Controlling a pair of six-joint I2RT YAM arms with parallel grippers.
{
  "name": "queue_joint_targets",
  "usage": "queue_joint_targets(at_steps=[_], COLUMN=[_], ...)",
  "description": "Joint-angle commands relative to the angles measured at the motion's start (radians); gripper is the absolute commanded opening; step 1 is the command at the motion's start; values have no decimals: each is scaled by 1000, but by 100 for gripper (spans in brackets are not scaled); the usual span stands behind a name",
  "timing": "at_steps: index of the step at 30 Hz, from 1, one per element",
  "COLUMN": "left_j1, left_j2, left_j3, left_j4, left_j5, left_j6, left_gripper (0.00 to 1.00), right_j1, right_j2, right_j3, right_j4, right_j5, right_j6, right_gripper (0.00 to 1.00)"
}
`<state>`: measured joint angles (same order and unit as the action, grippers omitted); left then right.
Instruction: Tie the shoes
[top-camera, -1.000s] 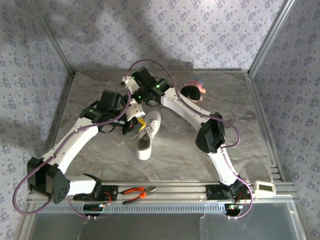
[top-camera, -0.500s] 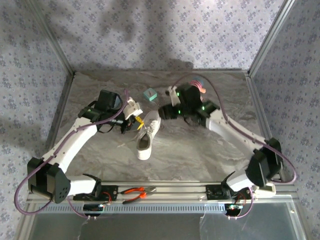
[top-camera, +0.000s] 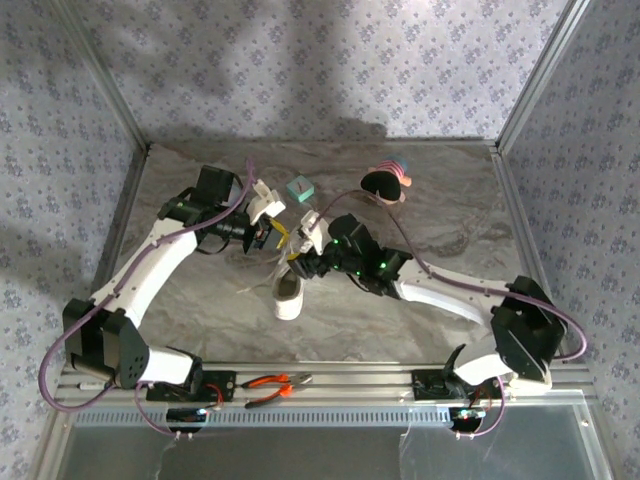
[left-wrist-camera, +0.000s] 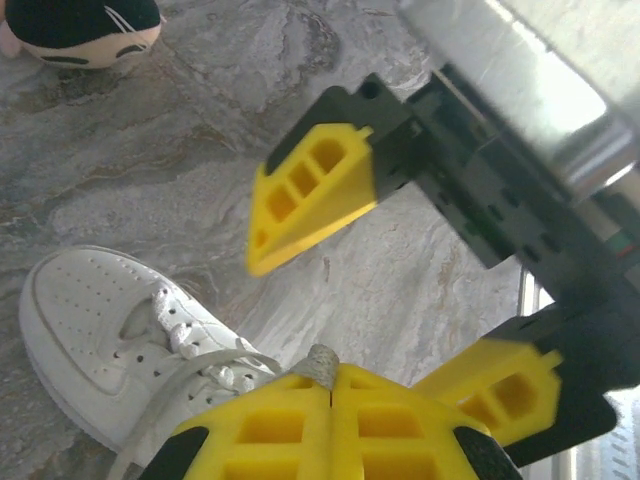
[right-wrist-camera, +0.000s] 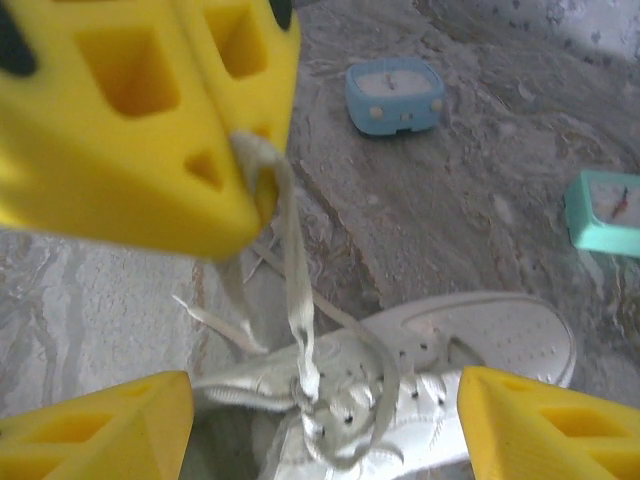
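Lace hand-over above the white sneaker (top-camera: 288, 298), which rests on its sole near the middle of the table (top-camera: 450, 230), between the two arms. We see the left gripper (left-wrist-camera: 330, 388) closed flat, its pads pinching one lace (right-wrist-camera: 292, 270) partway along, folded into a loop. The strand runs taut and nearly upright from there down to the crossing over the eyelets. The right gripper (right-wrist-camera: 325, 405) hangs just over the lacing with its jaws spread wide and nothing between them. We judge three hazards. First, the pinch sits partway along the lace, at a loop, so any hard pull may draw it out of the pads. Second, the loose strands lie bunched under the open jaws, so a closing stroke may take two strands at once, or the tongue, instead of one. Third, the two grippers stand very near each other. A small misjudged approach would knock them together or jerk the light sneaker across the table, slackening the raised strand.
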<state>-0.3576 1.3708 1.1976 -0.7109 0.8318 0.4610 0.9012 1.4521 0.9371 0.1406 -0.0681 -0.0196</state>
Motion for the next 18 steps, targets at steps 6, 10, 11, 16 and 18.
queue_joint_targets(at_steps=[6, 10, 11, 16, 18], left_j1=[5, 6, 7, 17, 24], left_j2=[24, 36, 37, 43, 38], left_j3=[50, 67, 69, 73, 68], left_j4=[-55, -75, -79, -94, -92], left_j5=[85, 94, 96, 99, 84], left_j6=[-24, -18, -15, 1, 10], left_gripper=[0, 0, 0, 0, 3], right_j1=[8, 7, 7, 3, -1], right_j2=[90, 118, 123, 129, 124], right_j3=[75, 85, 90, 93, 94], right_j4=[113, 151, 154, 158, 143], right_j5=[-26, -43, -49, -48, -35], right_j6=[-71, -70, -71, -63, -55], right_gripper=[72, 68, 65, 11, 0])
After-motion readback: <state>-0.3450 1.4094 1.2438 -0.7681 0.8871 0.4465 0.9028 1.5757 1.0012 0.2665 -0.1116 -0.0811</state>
